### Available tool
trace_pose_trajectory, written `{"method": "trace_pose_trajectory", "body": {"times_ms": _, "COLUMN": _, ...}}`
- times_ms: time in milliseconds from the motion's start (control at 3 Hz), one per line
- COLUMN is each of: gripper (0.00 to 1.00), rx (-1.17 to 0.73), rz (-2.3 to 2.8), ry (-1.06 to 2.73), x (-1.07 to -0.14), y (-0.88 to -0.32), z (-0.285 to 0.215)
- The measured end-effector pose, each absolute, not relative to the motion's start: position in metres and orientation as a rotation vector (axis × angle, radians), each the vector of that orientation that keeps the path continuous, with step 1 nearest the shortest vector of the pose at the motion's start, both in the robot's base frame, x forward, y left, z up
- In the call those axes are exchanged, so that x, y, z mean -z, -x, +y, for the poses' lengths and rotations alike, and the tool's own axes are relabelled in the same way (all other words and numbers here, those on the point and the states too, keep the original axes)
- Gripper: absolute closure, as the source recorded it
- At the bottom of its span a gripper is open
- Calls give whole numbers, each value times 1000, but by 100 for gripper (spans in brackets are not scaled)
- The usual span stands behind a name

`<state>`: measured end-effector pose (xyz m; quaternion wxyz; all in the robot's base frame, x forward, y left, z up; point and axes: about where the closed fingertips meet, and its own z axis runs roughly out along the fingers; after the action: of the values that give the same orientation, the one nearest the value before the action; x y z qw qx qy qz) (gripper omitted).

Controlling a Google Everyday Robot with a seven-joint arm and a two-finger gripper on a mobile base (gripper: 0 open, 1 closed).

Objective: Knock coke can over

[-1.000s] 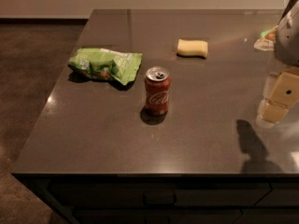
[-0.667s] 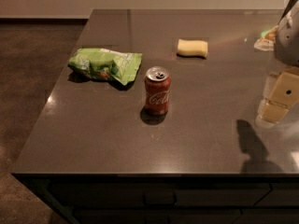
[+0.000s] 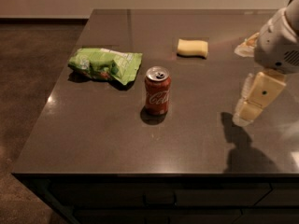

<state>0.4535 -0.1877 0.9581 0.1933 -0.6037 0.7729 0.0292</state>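
A small red cylindrical soda can with white script lettering and a silver top, the coke can (image 3: 157, 91), stands upright on the dark grey, glossy stone counter (image 3: 93, 139). It sits roughly midway between the left and right edges and a little nearer the front edge than the back. A crumpled green snack bag (image 3: 105, 65) lies just beside it, toward the left edge. A pale yellow rectangular sponge (image 3: 192, 48) rests farther back, well apart from the can.

The robot's cream-coloured gripper (image 3: 245, 113) hangs over the counter near the right edge, tilted down and to the left, well apart from the can and touching nothing. Its jaws are wide apart. Its shadow (image 3: 243, 148) falls toward the front right corner.
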Motion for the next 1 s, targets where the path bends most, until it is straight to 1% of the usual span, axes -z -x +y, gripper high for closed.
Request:
{"method": "trace_pose_trajectory", "body": {"times_ms": 333, "gripper": 0, "rx": -164, "rz": 2113, "ry": 1673, "x": -941, "y": -468, "z": -164}}
{"method": "trace_pose_trajectory", "body": {"times_ms": 1000, "gripper": 0, "rx": -231, "rz": 2000, "ry": 1647, "x": -922, "y": -493, "z": -121}}
